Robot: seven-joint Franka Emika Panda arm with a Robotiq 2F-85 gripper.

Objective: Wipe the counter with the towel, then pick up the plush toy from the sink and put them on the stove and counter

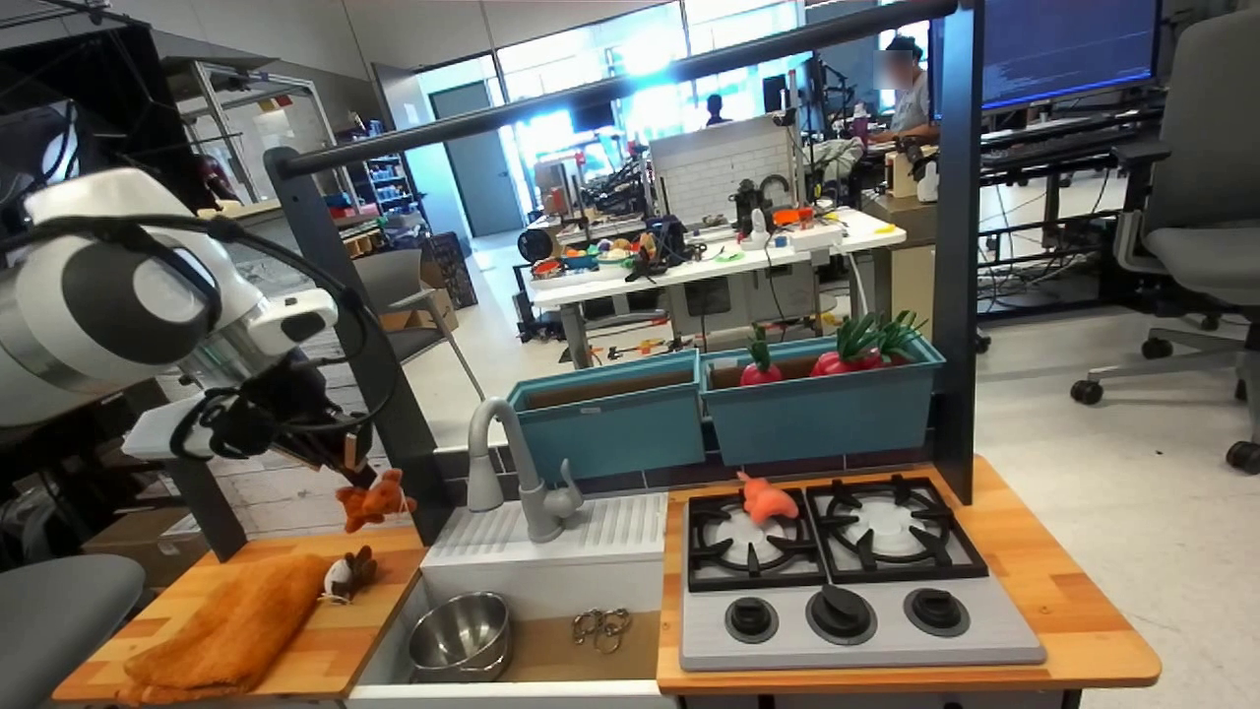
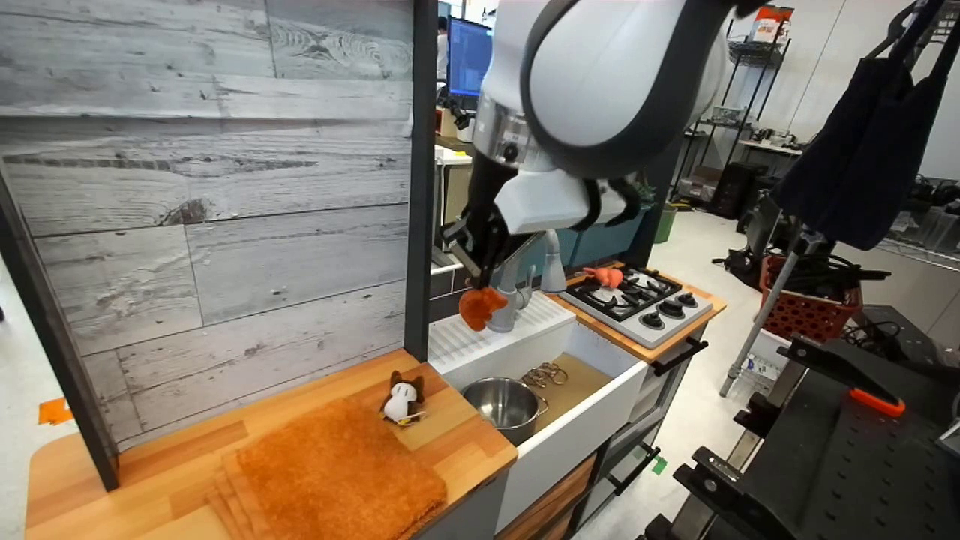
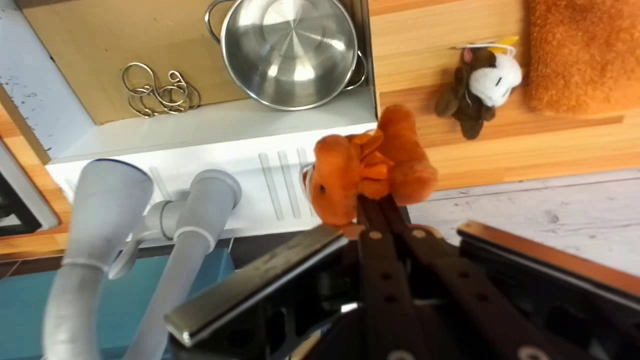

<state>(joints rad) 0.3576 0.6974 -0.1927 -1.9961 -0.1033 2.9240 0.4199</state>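
Note:
My gripper [image 1: 360,473] is shut on an orange plush toy [image 3: 335,175] and holds it in the air near the faucet, above the left rear edge of the sink [image 1: 591,581] and counter [image 1: 399,561]. The toy also shows in an exterior view [image 2: 480,307]. The orange towel [image 2: 345,465] lies flat on the counter beside the sink. A brown-and-white plush toy [image 3: 480,90] sits on the counter next to the towel. A coral plush toy [image 1: 768,500] lies on the rear left burner of the silver-grey stove [image 1: 856,650].
A steel pot [image 1: 461,638] and metal rings [image 1: 602,628] lie in the sink. The tall grey faucet [image 1: 532,502] stands behind it, close to the gripper. Teal planters [image 1: 615,428] hang behind. A dark post [image 2: 420,180] and wood-look panel [image 2: 210,225] border the counter.

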